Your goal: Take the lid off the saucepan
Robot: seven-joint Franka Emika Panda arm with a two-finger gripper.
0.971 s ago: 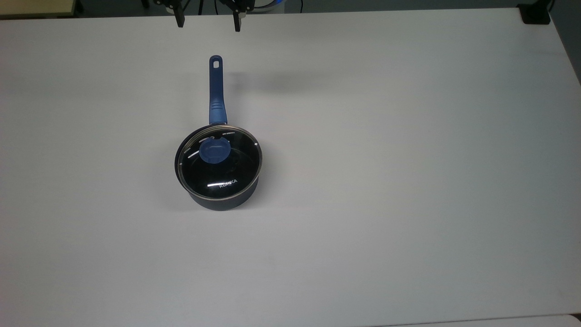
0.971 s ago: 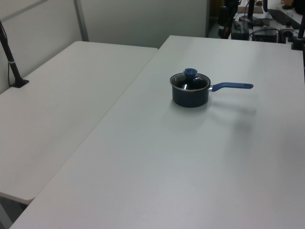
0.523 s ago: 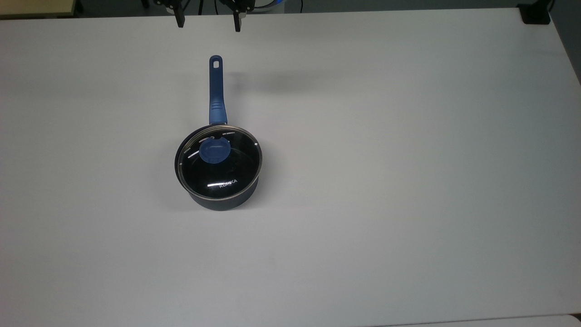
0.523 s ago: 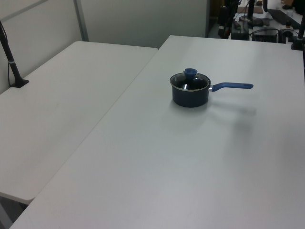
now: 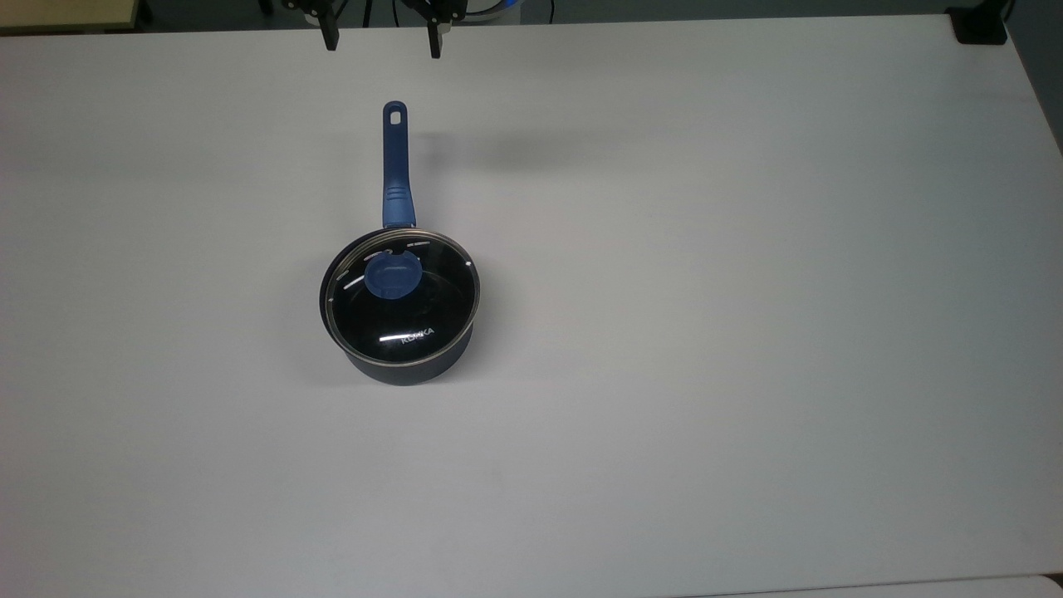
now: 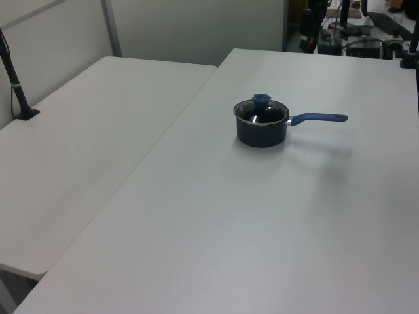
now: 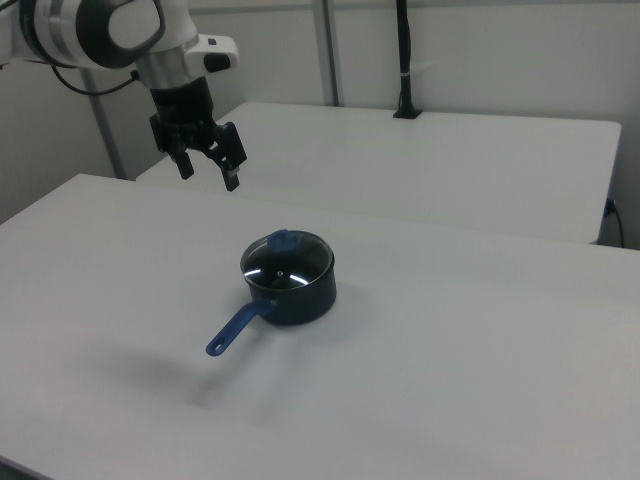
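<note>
Lid seated on saucepan. Gripper above and well apart from pan, fingers spread, empty.

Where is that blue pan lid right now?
The lid sits on the saucepan, left of centre on the white table in the top view. The gripper hangs open, well above and apart from it.

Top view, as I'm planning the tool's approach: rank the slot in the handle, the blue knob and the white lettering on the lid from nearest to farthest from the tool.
1. Slot, at the handle's top end.
2. Blue knob, lid's upper part.
3. White lettering, lid's lower edge.

The tool is at the top edge.
</note>
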